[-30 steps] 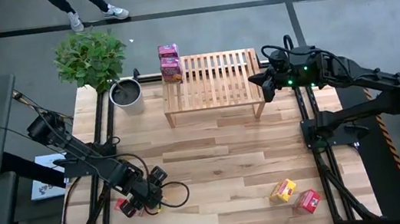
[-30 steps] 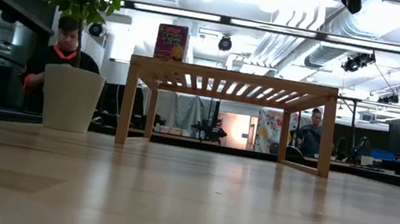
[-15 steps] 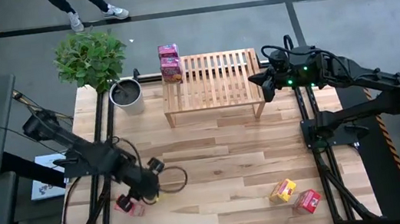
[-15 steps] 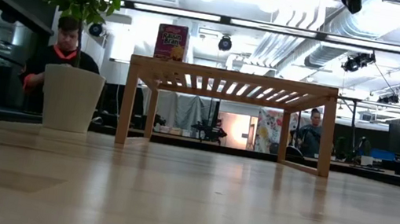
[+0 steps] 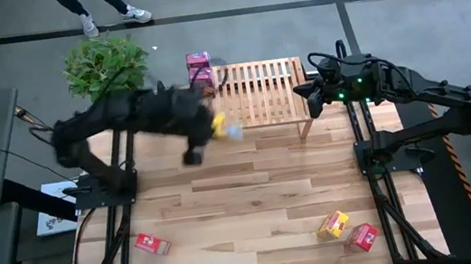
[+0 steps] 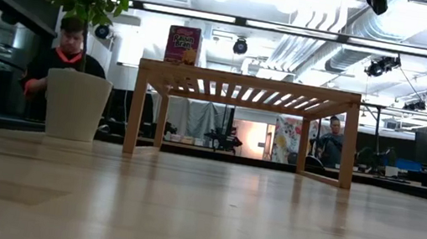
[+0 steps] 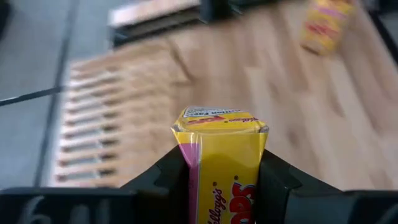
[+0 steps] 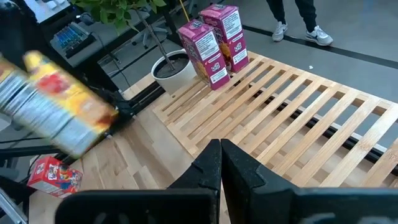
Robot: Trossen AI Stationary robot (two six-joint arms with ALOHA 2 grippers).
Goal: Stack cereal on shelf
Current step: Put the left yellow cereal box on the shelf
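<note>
Bright lamps are shining from the ceiling, and the pictures are looking well lit. The left arm [image 5: 138, 117] and its yellow box [image 8: 59, 106] are looking smeared. The shelf [image 7: 118, 118] is looking fuzzy too.

- Left gripper [image 5: 217, 127] raised near the table's far edge, fingers clamped on a yellow box [image 7: 222, 163]
- Right gripper [image 5: 300, 92] waits at the far right corner, fingers together

Yellow box [image 7: 221, 168], two pink boxes [image 8: 214, 38], light-wood shelf [image 5: 258, 92].
</note>
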